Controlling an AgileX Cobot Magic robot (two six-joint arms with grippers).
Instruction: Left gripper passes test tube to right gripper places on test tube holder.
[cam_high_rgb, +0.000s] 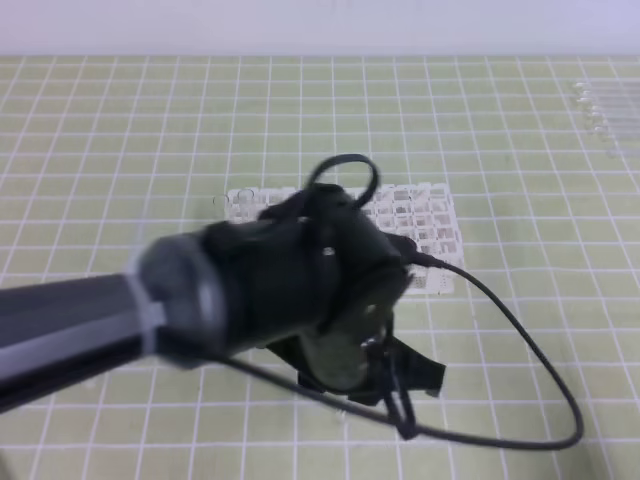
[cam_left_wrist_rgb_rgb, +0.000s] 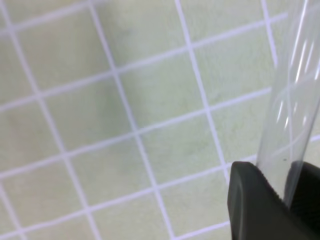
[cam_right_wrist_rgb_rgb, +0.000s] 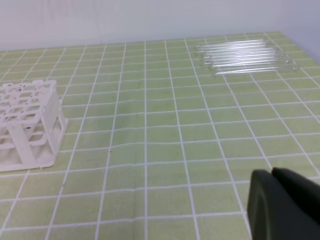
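Between the left gripper's (cam_left_wrist_rgb_rgb: 282, 200) dark fingers (cam_left_wrist_rgb_rgb: 255, 205) the test tube (cam_left_wrist_rgb_rgb: 292, 100) sits clamped, its top cut off. Right gripper (cam_right_wrist_rgb_rgb: 280, 202) closed, empty; test tube holder (cam_high_rgb: 425, 225) half hidden behind the arm.

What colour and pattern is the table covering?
The table covering is light green with a white square grid, clearest in the right wrist view.

In the high view the left arm (cam_high_rgb: 250, 290) is blurred and covers much of the holder (cam_high_rgb: 420, 225). The left wrist view cuts the tube (cam_left_wrist_rgb_rgb: 292, 100) at its top edge, and its pincer (cam_left_wrist_rgb_rgb: 280, 200) at the corner. The right pincer (cam_right_wrist_rgb_rgb: 282, 205) is cut off too.
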